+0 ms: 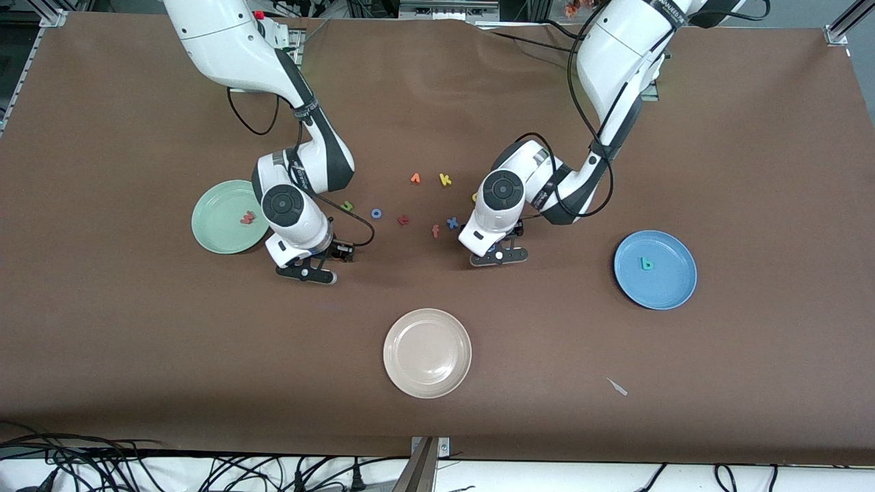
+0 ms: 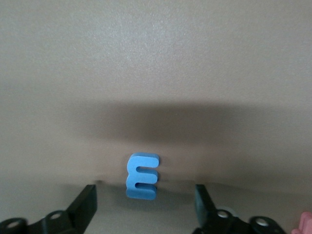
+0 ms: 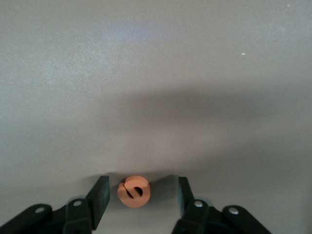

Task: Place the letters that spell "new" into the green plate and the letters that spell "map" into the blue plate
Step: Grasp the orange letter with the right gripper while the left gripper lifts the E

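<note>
My left gripper [image 1: 499,257] is down at the table and open, with the blue m [image 2: 142,176] lying flat between its fingers [image 2: 85,207], clear of both. My right gripper [image 1: 305,271] is low beside the green plate [image 1: 215,229], open around the orange e [image 3: 134,191], with a small gap on each side. The pinkish-red w [image 1: 247,218] lies in the green plate. The teal b [image 1: 645,264] lies in the blue plate [image 1: 666,287]. The olive n [image 1: 347,205] is on the cloth, and the yellow a [image 1: 475,197] peeks out beside the left wrist.
Loose letters lie between the arms: blue o [image 1: 376,213], dark red letter [image 1: 403,220], salmon f [image 1: 435,231], blue x [image 1: 452,222], yellow k [image 1: 445,180] and an orange one [image 1: 415,178]. A cream plate [image 1: 427,383] sits nearer the front camera, with a small pale scrap [image 1: 617,387] beside it.
</note>
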Controlling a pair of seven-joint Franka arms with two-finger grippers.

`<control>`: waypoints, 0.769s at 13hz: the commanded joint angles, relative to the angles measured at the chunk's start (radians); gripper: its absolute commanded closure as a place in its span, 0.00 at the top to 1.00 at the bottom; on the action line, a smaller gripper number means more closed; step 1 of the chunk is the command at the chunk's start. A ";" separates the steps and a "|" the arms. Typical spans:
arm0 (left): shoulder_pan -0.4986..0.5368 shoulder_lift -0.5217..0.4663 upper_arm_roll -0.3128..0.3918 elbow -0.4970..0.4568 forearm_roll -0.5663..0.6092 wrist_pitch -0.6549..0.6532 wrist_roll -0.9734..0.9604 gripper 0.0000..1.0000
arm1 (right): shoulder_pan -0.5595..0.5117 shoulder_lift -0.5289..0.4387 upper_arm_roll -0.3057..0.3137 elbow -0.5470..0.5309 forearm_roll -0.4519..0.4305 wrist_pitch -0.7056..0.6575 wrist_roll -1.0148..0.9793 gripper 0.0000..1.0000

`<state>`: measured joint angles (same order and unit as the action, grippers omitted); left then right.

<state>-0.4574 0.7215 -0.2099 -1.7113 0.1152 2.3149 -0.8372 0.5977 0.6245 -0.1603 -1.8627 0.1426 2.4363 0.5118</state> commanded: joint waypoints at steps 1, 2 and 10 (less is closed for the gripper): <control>-0.010 0.009 0.012 0.010 0.028 0.006 -0.020 0.60 | 0.013 0.015 -0.004 0.013 0.005 0.000 0.010 0.37; -0.010 0.010 0.012 0.010 0.028 0.006 -0.020 0.46 | 0.014 0.015 -0.004 0.013 0.005 0.000 0.010 0.28; 0.046 0.000 0.014 0.033 0.028 -0.027 0.086 0.00 | 0.010 -0.141 -0.097 -0.007 0.002 -0.257 -0.171 0.18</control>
<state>-0.4505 0.7209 -0.1995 -1.6994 0.1158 2.3148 -0.8222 0.6051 0.5699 -0.2159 -1.8373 0.1412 2.2857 0.4367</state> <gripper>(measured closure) 0.727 0.705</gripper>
